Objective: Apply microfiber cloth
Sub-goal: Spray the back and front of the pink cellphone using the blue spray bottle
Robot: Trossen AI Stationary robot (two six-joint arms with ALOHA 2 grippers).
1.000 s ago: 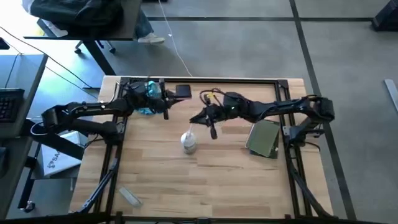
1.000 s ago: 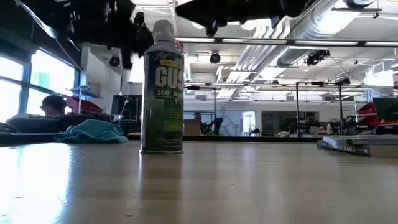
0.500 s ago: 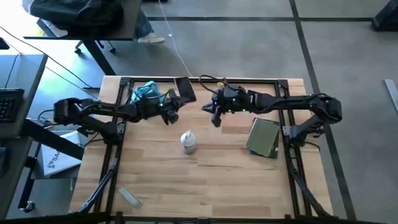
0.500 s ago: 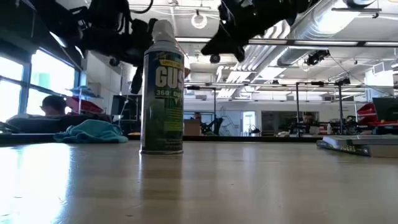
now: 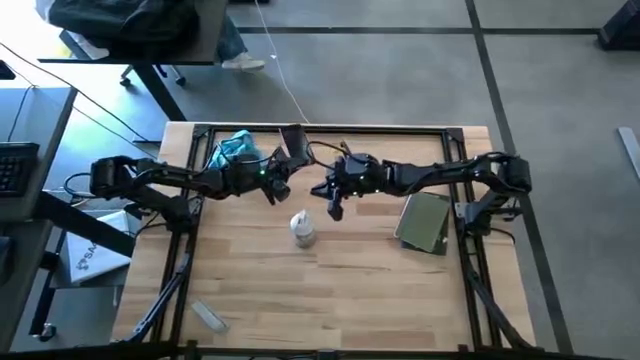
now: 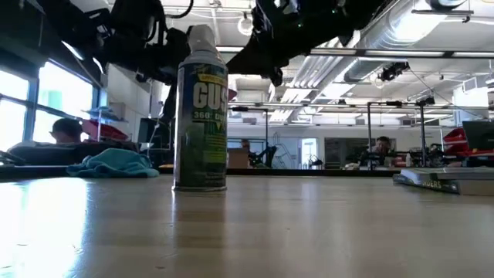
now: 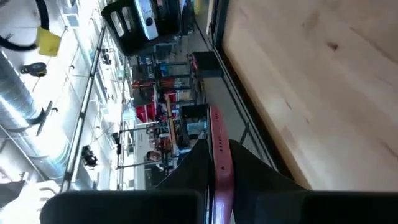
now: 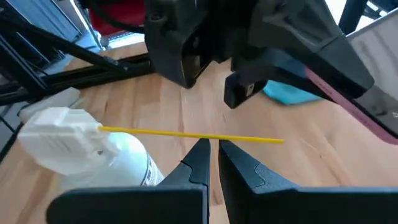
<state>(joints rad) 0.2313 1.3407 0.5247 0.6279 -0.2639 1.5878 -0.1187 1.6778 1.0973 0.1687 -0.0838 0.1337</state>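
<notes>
Wooden bench (image 5: pixel 340 270) is carrying a spray can (image 5: pixel 302 228) at centre. Left hand (image 7: pixel 219 163) is pinching a phone (image 5: pixel 295 143) edge-on above the far side; over the last second it has been holding it nearly still. Right hand (image 8: pixel 211 151), fingers nearly pressed together and empty, is pulling back toward the can. Microfiber cloth (image 5: pixel 236 147) is lying at far left, untouched, so wiping is not yet starting.
</notes>
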